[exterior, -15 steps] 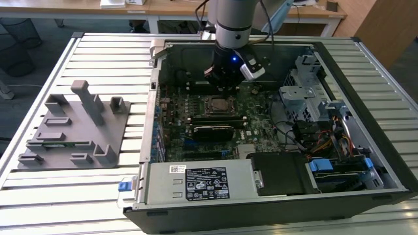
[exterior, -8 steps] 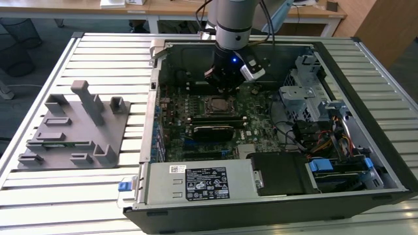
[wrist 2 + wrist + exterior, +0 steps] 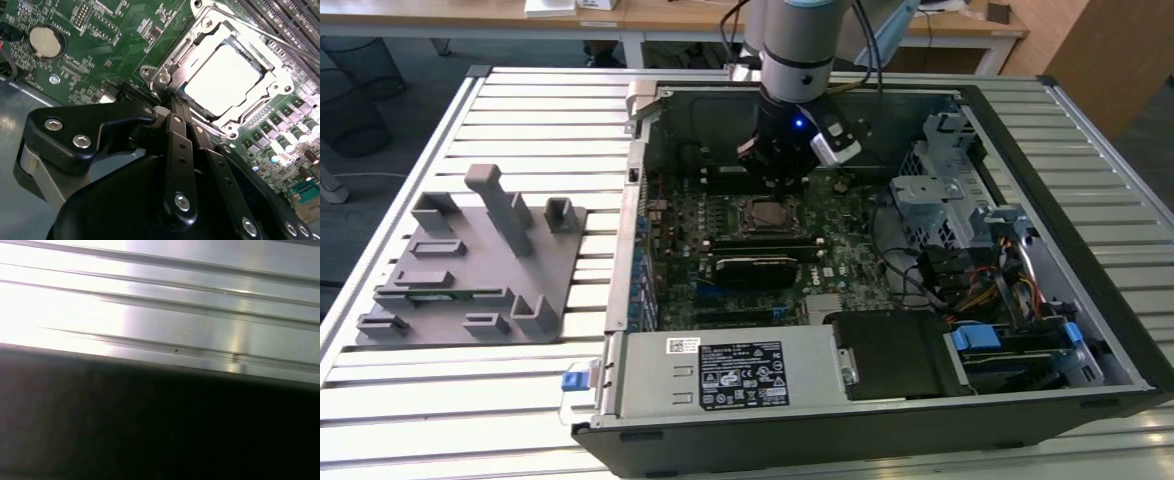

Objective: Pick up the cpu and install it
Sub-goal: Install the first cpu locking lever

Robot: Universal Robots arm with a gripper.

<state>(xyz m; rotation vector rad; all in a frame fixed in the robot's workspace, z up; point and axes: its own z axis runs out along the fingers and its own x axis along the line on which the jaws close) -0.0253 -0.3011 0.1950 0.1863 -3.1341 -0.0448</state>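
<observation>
looks mostly done: shiny silver-white square cpu [image 3: 223, 77] already sitting inside the metal socket frame [image 3: 165, 75] on the green motherboard [image 3: 100, 55]. black pincer [image 3: 172, 102] clenched, empty, right beside that frame's edge.

Even daylight, glare whitening the cpu [image 3: 223, 75] (detail lost), blurred foreground

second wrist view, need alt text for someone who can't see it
A black gripper with its fingers closed together sits at the edge of a metal socket frame on a green motherboard. The silver-white cpu lies flat inside that frame. A round coin battery sits on the board farther off.
</observation>
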